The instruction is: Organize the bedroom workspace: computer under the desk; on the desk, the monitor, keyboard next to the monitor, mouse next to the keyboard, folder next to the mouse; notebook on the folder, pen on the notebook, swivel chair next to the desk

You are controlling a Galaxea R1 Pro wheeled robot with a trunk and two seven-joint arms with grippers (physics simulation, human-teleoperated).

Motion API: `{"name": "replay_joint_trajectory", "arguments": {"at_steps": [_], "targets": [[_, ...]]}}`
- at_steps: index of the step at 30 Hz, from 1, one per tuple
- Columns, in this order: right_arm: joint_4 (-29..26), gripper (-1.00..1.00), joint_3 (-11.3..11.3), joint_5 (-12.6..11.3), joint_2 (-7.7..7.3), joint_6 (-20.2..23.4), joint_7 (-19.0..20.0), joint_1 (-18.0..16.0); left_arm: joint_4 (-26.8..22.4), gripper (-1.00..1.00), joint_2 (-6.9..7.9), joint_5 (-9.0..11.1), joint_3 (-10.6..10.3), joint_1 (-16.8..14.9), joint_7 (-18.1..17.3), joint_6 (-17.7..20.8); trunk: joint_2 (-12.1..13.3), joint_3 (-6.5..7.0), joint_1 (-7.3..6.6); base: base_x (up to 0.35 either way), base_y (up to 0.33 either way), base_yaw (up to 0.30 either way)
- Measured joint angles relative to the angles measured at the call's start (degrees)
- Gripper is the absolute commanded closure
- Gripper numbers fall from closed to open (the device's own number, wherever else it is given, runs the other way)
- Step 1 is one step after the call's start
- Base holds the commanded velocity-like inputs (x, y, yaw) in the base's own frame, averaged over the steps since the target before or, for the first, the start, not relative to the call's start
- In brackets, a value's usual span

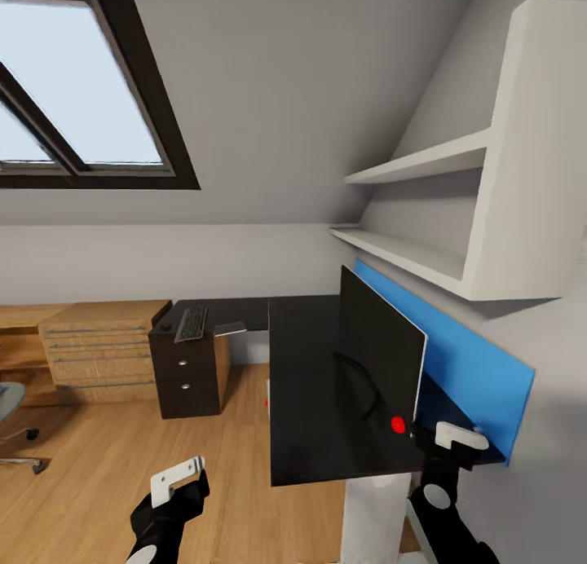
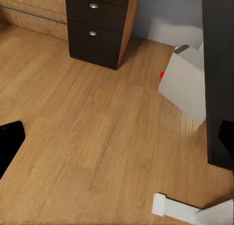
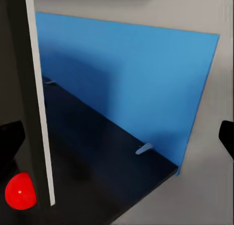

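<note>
**Monitor on the desk, our right arm closest to it**

From the left, we see part of the chair [image 1: 11, 421] at the edge of the floor, well apart from the desk [image 1: 314, 409]. Our left gripper [image 1: 181, 484] hangs low over the planks, fingers spread and holding nothing. Further along, the keyboard [image 1: 191, 323] and mouse [image 1: 165, 327] lie on the far wing of the desk, beside each other. The computer [image 2: 187, 86] stands on the floor, partly under the near wing. The monitor [image 1: 379, 356] stands upright, its long axis running away from us beside the blue panel [image 1: 456, 360]. Our right gripper [image 1: 444, 454] sits just at its near end, fingers apart and empty. We judge that arm the nearer for any nudge to the screen.
</note>
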Motion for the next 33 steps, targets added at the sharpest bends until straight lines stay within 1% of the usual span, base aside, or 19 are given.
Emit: {"name": "replay_joint_trajectory", "arguments": {"at_steps": [3, 7, 12, 13, 15, 16, 17, 18, 20, 24, 28, 29, 31, 33], "targets": [[0.7, -1.0, 0.2, 0.0, 0.02, 0.0, 0.0, 0.0, 0.3, -1.0, 0.03, -0.1, 0.1, 0.0, 0.1, -0.2, 0.0, 0.0, 0.0, -0.335, 0.0, 0.0], [1.5, -1.0, 1.2, 0.1, 0.05, -0.1, 0.1, 0.0, 1.3, -1.0, 0.05, -0.2, 0.3, 0.0, 0.2, -0.3, 0.0, 0.0, 0.0, -0.336, 0.0, 0.0], [2.1, -1.0, 4.0, 0.2, 0.11, -0.5, 0.3, 0.0, 1.9, -1.0, 0.05, -0.1, 0.4, 0.0, 0.0, -0.3, 0.0, 0.0, 0.0, -0.336, 0.015, 0.0], [2.7, -1.0, 5.1, 0.2, 0.14, -1.1, 0.3, 0.0, 2.2, -1.0, 0.05, -0.1, 0.4, 0.0, -0.1, -0.3, 0.0, 0.0, 0.0, -0.329, 0.093, 0.0], [4.6, -1.0, 8.3, 0.1, 0.22, -3.3, 0.5, 0.0, 3.0, -1.0, 0.03, -0.1, 0.3, 0.0, -0.1, -0.2, 0.0, 0.0, 0.0, -0.313, 0.14, 0.0], [5.2, -1.0, 9.2, 0.1, 0.29, -3.9, 0.5, 0.0, 3.1, -1.0, 0.03, 0.0, 0.3, 0.0, -0.1, -0.2, 0.0, 0.0, 0.0, -0.257, 0.211, 0.0], [6.7, -1.0, 11.7, 0.0, 0.57, -4.9, 0.5, 0.0, 3.4, -1.0, 0.09, 0.0, 0.3, 0.0, -0.1, -0.2, 0.0, 0.0, -0.01, -0.236, 0.23, 0.0], [7.1, -1.0, 12.5, -0.1, 0.73, -5.1, 0.6, 0.0, 3.4, -1.0, 0.1, 0.0, 0.3, 0.0, -0.1, -0.2, 0.0, 0.0, -0.02, -0.192, 0.26, 0.0], [8.5, -1.0, 14.7, -0.1, 1.89, -5.6, 0.9, 0.0, 3.6, -1.0, 0.13, 0.0, 0.3, 0.0, -0.1, -0.2, 0.0, 0.0, -0.02, -0.15, 0.284, 0.0], [9.4, -1.0, 16.4, 0.0, 3.23, -6.3, 1.7, 0.0, 3.6, -1.0, 0.11, 0.0, 0.3, 0.0, -0.1, -0.3, 0.0, 0.0, -0.03, -0.083, 0.306, 0.0], [9.6, -1.0, 17.6, 0.0, 3.51, -6.6, 2.1, 0.0, 3.7, -1.0, 0.11, 0.0, 0.3, 0.0, -0.1, -0.3, 0.0, 0.0, -0.04, -0.022, 0.316, 0.0], [9.7, -1.0, 19.7, 0.0, 3.64, -6.7, 2.5, 0.0, 4.2, -1.0, 0.11, 0.1, 0.3, 0.0, 0.0, -0.2, 0.0, 0.0, -0.04, -0.005, 0.318, 0.0], [9.7, -1.0, 21.7, -0.2, 4.07, -6.8, 2.9, 0.0, 4.5, -1.0, 0.11, 0.1, 0.3, 0.0, 0.0, -0.2, 0.0, 0.0, -0.04, -0.001, 0.318, 0.0], [9.8, -1.0, 22.1, -0.2, 4.4, -6.9, 3.3, 0.0, 4.6, -1.0, 0.11, 0.1, 0.3, 0.0, 0.0, -0.3, 0.0, 0.0, -0.04, -0.001, 0.309, 0.0]]}}
